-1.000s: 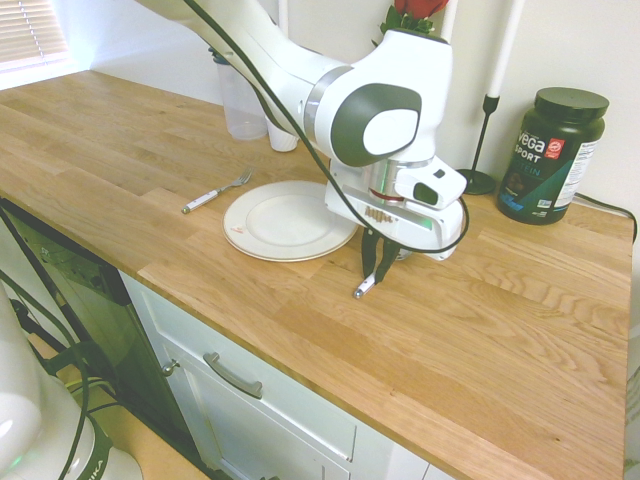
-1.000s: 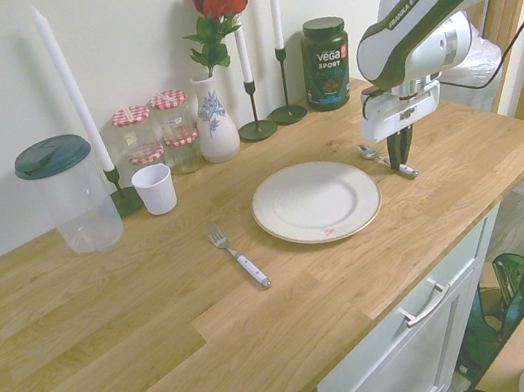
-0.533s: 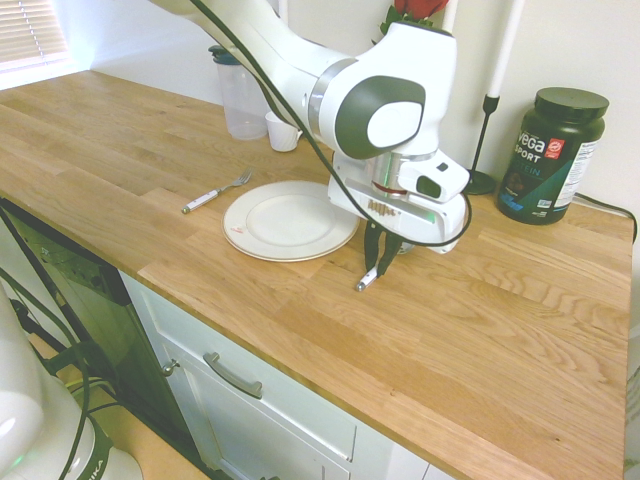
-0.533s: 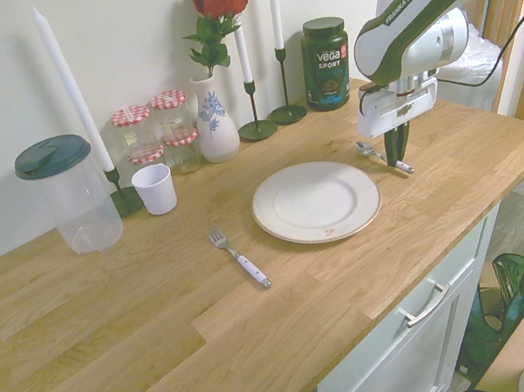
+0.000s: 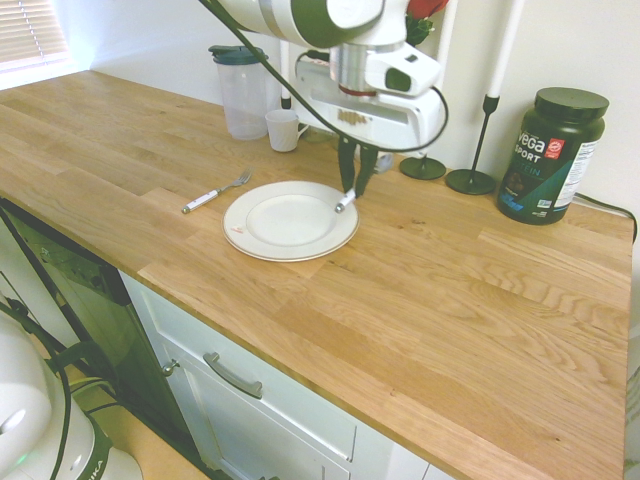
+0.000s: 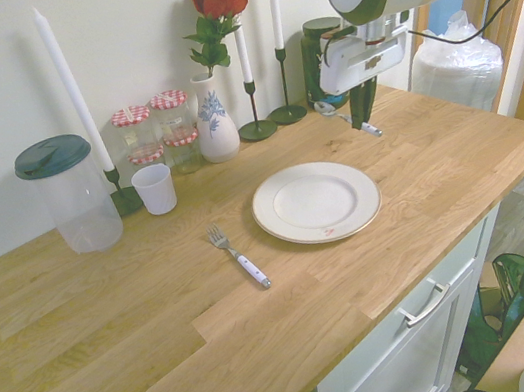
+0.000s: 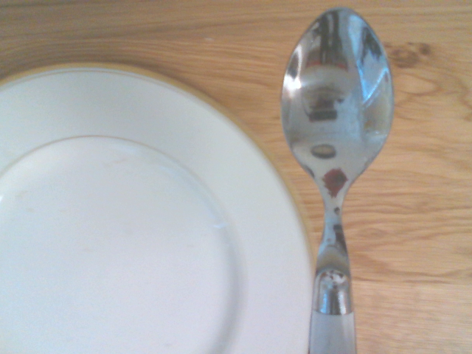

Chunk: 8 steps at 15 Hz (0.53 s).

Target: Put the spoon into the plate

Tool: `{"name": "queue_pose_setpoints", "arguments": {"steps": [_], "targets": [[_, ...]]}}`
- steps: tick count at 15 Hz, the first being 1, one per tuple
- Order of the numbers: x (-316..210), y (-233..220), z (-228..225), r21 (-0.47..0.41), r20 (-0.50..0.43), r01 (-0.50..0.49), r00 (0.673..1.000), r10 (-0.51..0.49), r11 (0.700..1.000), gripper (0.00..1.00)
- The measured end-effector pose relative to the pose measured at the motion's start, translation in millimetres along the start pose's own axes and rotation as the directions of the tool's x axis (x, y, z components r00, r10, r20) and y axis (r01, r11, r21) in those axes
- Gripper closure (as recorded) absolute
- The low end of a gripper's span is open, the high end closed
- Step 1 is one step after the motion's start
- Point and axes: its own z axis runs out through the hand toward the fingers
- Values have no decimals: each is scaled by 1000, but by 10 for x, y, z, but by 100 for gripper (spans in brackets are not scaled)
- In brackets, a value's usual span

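Spoon (image 5: pixel 346 203) held in the closed claw (image 5: pixel 354 186), clear of the worktop (image 5: pixel 450 290), hanging by the plate's (image 5: pixel 290 220) far rim; claw points down. Fork (image 5: pixel 214 193) lies beside the plate.

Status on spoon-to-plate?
Pickup done: the tool is shut on the spoon, held clear of the counter. In hand: carrying it, now beside the plate's rim. Left: move over the plate, lower, release. The plate has nothing on it.
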Motion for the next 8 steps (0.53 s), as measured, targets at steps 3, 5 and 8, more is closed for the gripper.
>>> {"name": "queue_pose_setpoints", "arguments": {"steps": [3,5,8], "targets": [[-481,-497,93,8,5,94,996,-94,996,100],[-701,-669,193,8,1,139,990,-139,990,100],[-828,-761,263,8,11,138,990,-138,990,100]]}}
